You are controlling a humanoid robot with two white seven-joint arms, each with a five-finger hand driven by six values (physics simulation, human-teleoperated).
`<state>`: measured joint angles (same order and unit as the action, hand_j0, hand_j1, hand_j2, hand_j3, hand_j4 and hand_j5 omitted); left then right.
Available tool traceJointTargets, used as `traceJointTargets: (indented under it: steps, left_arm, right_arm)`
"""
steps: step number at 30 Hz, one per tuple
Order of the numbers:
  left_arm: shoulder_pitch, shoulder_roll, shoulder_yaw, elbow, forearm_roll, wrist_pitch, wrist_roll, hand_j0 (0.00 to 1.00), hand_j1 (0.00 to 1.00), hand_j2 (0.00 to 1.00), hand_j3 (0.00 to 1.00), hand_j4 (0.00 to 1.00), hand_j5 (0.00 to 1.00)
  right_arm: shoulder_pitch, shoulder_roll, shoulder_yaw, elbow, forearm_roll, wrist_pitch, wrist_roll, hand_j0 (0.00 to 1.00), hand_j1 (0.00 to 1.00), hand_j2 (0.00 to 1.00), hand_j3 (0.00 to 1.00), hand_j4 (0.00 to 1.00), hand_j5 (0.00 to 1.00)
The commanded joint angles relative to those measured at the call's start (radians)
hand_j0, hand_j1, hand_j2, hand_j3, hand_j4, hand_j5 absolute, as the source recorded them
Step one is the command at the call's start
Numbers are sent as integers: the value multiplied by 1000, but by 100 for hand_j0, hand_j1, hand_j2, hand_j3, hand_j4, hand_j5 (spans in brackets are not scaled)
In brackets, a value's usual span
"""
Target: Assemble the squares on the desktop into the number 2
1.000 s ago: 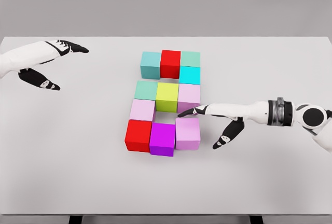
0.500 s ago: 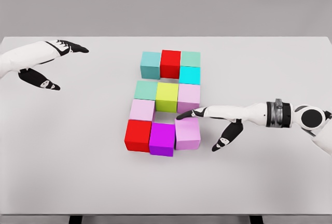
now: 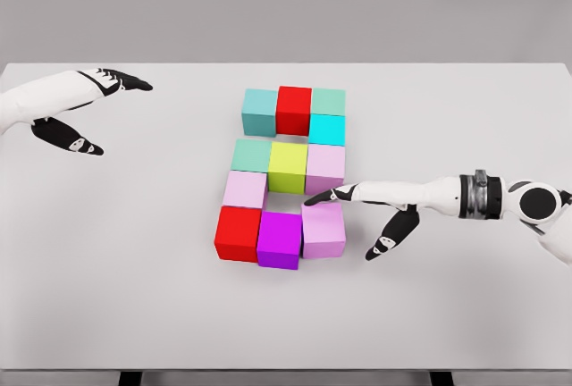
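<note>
Clearly the head view, the only one given, shows the figure close to finished on the white table (image 3: 107,252). Along the top sit a teal cube (image 3: 259,111), a red cube (image 3: 293,109) and a green cube (image 3: 328,101); a cyan cube (image 3: 326,129) steps down on the right side; the middle bar reads sea-green cube (image 3: 251,155), yellow-green cube (image 3: 288,167), pale pink cube (image 3: 325,167); a lilac-pink cube (image 3: 245,189) drops down on the left side; and the bottom bar is a second red cube (image 3: 238,233), a magenta cube (image 3: 279,239) and a light purple cube (image 3: 323,230). The cubes stand touching or nearly so, though the bottom row looks slightly uneven, the magenta one sitting a little nearer the camera than its neighbours. The right hand (image 3: 357,207) reaches in from the right with fingers spread and holding nothing, its forefinger tip (image 3: 310,200) at the upper edge of the light purple cube, in the gap below the pale pink one; whether it truly touches cannot be told. The step in hand appears to be nudging this last cube square into the bottom bar. The next move likely calls for a gentle push or a clean lift away without disturbing the neighbours. The left hand (image 3: 85,113) hovers well apart at the far left, fingers open and empty.
</note>
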<state>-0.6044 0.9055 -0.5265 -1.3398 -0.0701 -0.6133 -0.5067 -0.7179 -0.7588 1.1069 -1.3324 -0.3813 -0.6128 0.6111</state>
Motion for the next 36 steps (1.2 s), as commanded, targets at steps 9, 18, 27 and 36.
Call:
traceJointTargets:
  steps: [9, 18, 27, 36]
  left_arm:
    - [0, 3, 8, 1, 7, 2, 0, 100, 100, 100, 100, 100, 100]
    - [0, 1, 8, 1, 7, 2, 0, 100, 100, 100, 100, 100, 100]
    - [0, 1, 7, 1, 7, 2, 0, 100, 100, 100, 100, 100, 100]
    - [0, -2, 7, 1, 7, 2, 0, 100, 100, 100, 100, 100, 100]
  right_arm:
    - [2, -8, -2, -10, -8, 2, 0, 100, 100, 100, 100, 100, 100]
    - [2, -16, -2, -19, -7, 2, 0, 100, 100, 100, 100, 100, 100]
    - [3, -16, -2, -25, -7, 2, 0, 100, 100, 100, 100, 100, 100]
    - [9, -16, -1, -33, -7, 2, 0, 100, 100, 100, 100, 100, 100]
